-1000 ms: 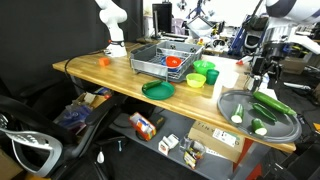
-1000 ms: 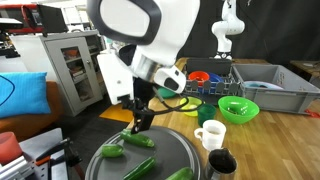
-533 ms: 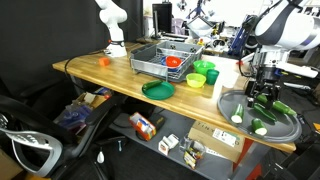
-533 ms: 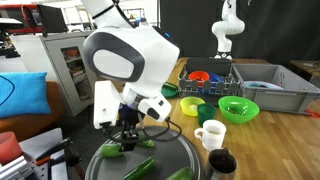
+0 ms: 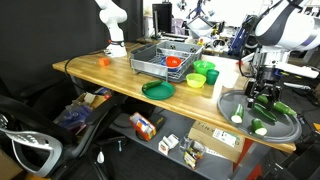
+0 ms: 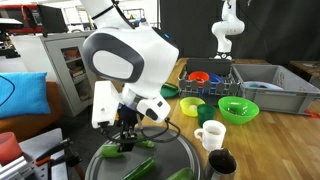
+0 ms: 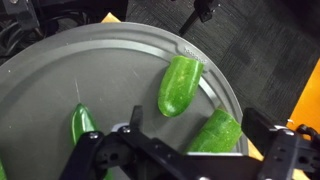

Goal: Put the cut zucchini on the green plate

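The tray (image 7: 60, 70) looks matt grey metal — the zucchini (image 7: 178, 85) glossy, smooth.

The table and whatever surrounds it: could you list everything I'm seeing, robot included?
table: one, wooden, centre of the scene
tray: one, grey, round, at the table's end
zucchinis: at least three, green, on the tray
green plate: one, dark green, table edge near the rack
dish rack: one, grey, mid-table
red bowl: one, red, in the rack
lime-green bowls: at least two, between rack and tray
mug: one, white, beside the tray
cup: one, dark, beside the mug
small arm: one, white, far end of the table
boxes: several, mixed colours, under the table
arm: one, white, over the tray
gripper: one, black, low over the tray, apparently open
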You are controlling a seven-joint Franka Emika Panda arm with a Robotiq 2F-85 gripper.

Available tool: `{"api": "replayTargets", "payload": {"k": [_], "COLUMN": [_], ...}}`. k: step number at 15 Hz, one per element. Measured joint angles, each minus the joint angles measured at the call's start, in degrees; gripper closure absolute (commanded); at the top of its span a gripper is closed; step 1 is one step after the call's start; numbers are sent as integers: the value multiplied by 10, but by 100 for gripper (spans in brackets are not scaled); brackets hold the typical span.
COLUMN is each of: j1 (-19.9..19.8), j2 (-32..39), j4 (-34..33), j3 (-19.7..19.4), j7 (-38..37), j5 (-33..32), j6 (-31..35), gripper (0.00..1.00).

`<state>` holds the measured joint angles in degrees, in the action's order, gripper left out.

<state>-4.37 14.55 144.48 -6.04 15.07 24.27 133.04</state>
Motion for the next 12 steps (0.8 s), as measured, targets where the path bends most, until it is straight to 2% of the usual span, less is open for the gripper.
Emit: {"api": "replayTargets", "payload": {"k": [3,7,12], "j1": [0,0,0], "j2": [0,-2,0], "j4": [18,59,83], "j3": [8,11,21], "j7": [-50,-124,-135], "j5": [3,5,24], "j6": [7,49,110], "gripper": [0,0,0]}}
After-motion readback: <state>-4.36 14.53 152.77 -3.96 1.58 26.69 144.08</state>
